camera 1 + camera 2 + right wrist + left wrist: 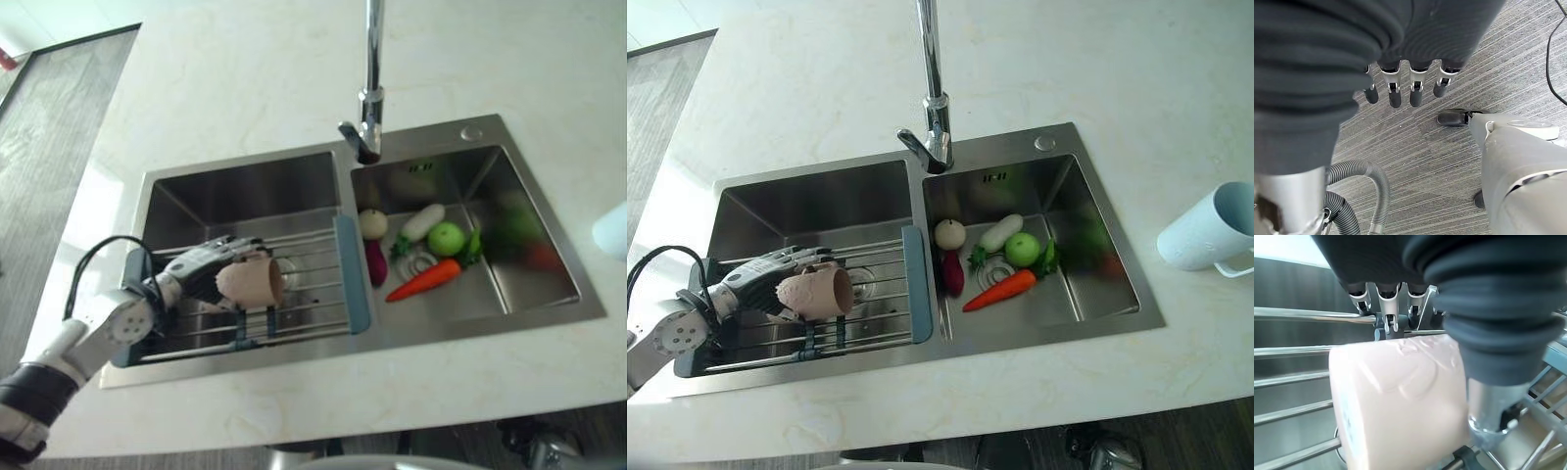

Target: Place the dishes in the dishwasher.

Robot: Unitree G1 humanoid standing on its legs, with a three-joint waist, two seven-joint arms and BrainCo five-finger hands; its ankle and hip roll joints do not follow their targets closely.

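Where the left basin of the double sink (1146, 315) is spanned by a wire drying rack (884, 294) with blue end pieces, the left hand (764, 272) reaches in from the counter's near-left side and is open around a pink cup (815, 293). Its fingers (1387, 307) and thumb are spread open round the cup's body, as the left wrist view shows at close range, with the rack's bars running behind and beneath the cup. The cup lies on its side over the rack, its open mouth turned toward the faucet side.

A chrome faucet (934, 108) rises from the counter (823, 88) behind the divider between the two basins. The right basin contains toy produce: a white onion (949, 233), a purple eggplant (952, 272), a white radish (1000, 232), a green apple (1023, 249) and an orange carrot (999, 290), grouped near the drain. A pale blue mug (1209, 227) stands upright on the counter to the right of the sink, well apart from the rack.

The right hand (1405, 73) hangs over grey striped floor, its fingers straight and relaxed, holding nothing; a grey ribbed hose (1371, 191) lies on the floor below it.
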